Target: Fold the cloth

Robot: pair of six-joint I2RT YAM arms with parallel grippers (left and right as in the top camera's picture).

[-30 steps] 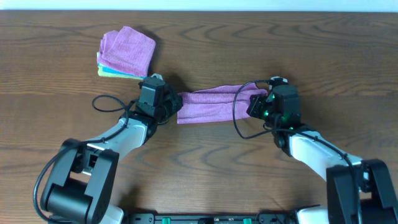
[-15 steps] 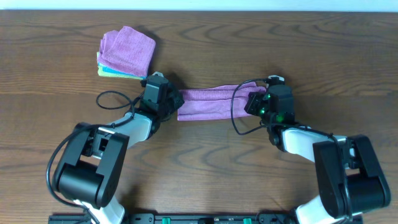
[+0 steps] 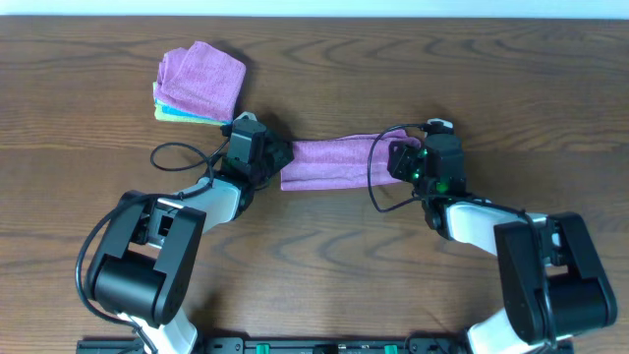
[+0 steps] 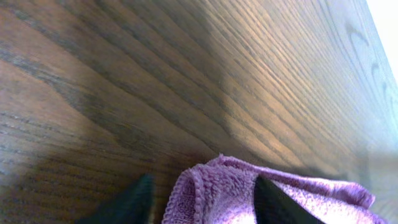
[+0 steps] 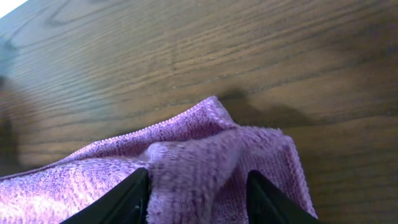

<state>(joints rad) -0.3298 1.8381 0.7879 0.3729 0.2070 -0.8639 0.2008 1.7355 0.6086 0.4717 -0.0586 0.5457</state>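
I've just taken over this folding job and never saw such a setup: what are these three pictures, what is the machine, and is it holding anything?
The machine is two robot arms at a wooden table, each ending in a two-finger claw. The wide picture looks straight down from above. The two close-ups come from cameras on the wrists, so the dark shapes at their bottom edge are that claw's own fingers. On the table lies a purple cloth, folded into a long strip between the arms. A neat stack of cloths sits at the upper left of the wide picture. The left claw is at the strip's left end, the right claw at its right end. In both, the fingers stand apart with the cloth lying loose between them, so nothing looks gripped.
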